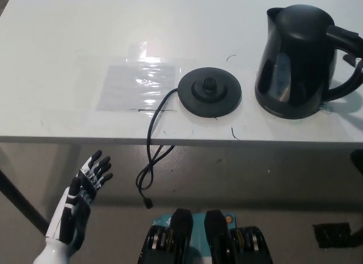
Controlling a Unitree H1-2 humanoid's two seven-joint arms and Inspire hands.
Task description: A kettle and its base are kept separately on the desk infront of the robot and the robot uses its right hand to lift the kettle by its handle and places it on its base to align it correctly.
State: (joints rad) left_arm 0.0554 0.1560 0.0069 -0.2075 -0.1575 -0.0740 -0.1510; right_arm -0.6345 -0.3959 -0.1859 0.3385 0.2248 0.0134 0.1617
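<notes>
While standing upright at the desk's 3 o'clock side, kettle is pointing its spout toward 11 o'clock and its handle toward 3 o'clock, long axis vertical. Base is sitting just beside it at 9 o'clock, apart, cord trailing off the near edge toward 7 o'clock. Clear plastic sheet is lying beside the base. Left hand is hanging below the desk edge at 7 o'clock, fingers spread, holding nothing. Right hand is not showing clearly; can't tell its state.

Clear plastic sheet on white desk
</notes>
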